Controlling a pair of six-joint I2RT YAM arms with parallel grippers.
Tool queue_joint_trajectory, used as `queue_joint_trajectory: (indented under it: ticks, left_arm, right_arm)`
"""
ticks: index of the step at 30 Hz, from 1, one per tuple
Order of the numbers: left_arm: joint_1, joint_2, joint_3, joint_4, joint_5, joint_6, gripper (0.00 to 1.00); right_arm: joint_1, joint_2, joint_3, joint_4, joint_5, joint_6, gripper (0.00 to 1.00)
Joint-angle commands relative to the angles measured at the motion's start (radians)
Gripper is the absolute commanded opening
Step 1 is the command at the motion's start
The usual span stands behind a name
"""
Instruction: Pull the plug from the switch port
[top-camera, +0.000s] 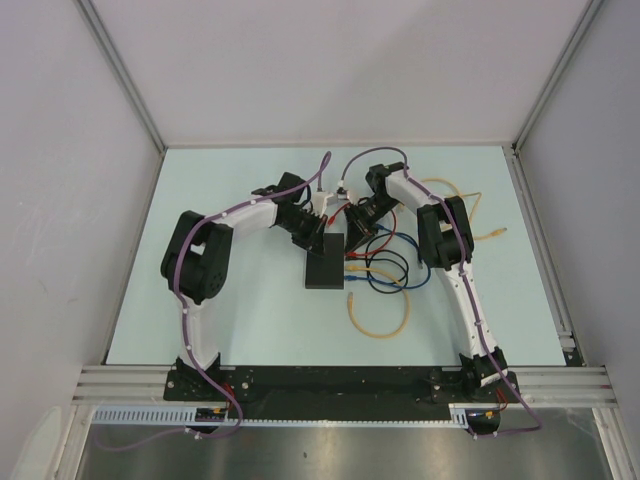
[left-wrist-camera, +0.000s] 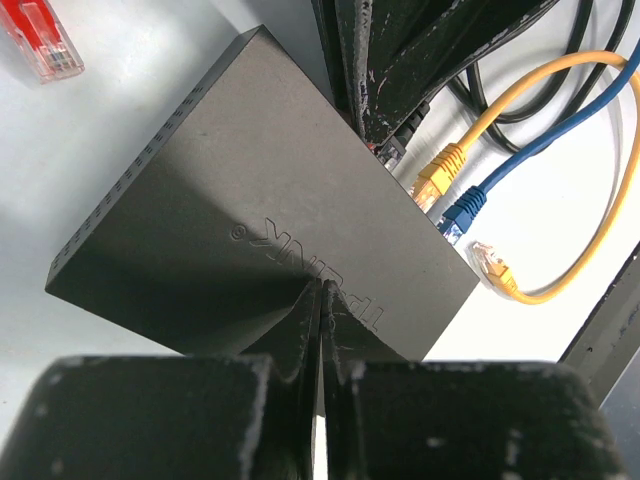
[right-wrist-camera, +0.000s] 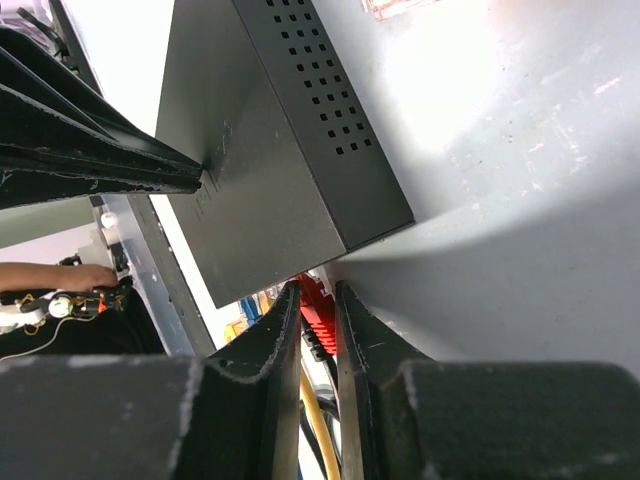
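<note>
Top external view: the switch (top-camera: 325, 263) is laid flat on the table (top-camera: 230, 310), near its middle, with both arms bent inward so that the 2 grippers meet over its far end. Its plain top is turned up, and cables are gathered along its right-hand edge.

In the right wrist view a red plug (right-wrist-camera: 318, 318) is seen at that edge of the box, close to a corner. The right gripper (right-wrist-camera: 317, 288) is placed around this plug, 1 finger on each side. The gap is narrow and filled by the red body, so the plug appears to be pinched, though the contact is partly shadowed.

The left gripper (left-wrist-camera: 322, 300) is drawn fully closed, with nothing between its 2 fingers. Its tips are pressed onto the switch's top beside the embossed lettering.

Beyond the right gripper, in the left wrist view, a yellow plug (left-wrist-camera: 438, 178) and a blue plug (left-wrist-camera: 465, 208) are lined up against the switch's port edge. A second yellow connector (left-wrist-camera: 492, 268) is seen lying free on the table just beside them. A loose red connector (left-wrist-camera: 45, 40) is seen apart from the switch, off its far end.
</note>
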Motion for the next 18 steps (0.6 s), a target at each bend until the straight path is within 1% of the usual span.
queue_joint_trajectory:
  ticks: [1, 2, 9, 13, 18]
  left_arm:
    - [-0.017, 0.086, -0.035, -0.066, -0.17, 0.058, 0.02]
    - [-0.017, 0.086, -0.033, -0.068, -0.17, 0.059, 0.02]
    - [-0.017, 0.083, -0.035, -0.071, -0.165, 0.061, 0.02]
    - [-0.017, 0.08, -0.038, -0.071, -0.165, 0.064, 0.01]
    - [-0.02, 0.092, -0.026, -0.071, -0.167, 0.065, 0.02]
  right_arm:
    - [0.021, 0.054, 0.016, 0.092, 0.195, -0.049, 0.01]
    - [0.021, 0.055, 0.019, 0.09, 0.195, -0.052, 0.0]
    - [0.015, 0.048, -0.013, 0.063, 0.206, -0.089, 0.0]
    - [0.006, 0.051, 0.024, -0.032, 0.226, -0.151, 0.0]
    - [-0.005, 0.08, 0.087, -0.045, 0.26, -0.176, 0.0]
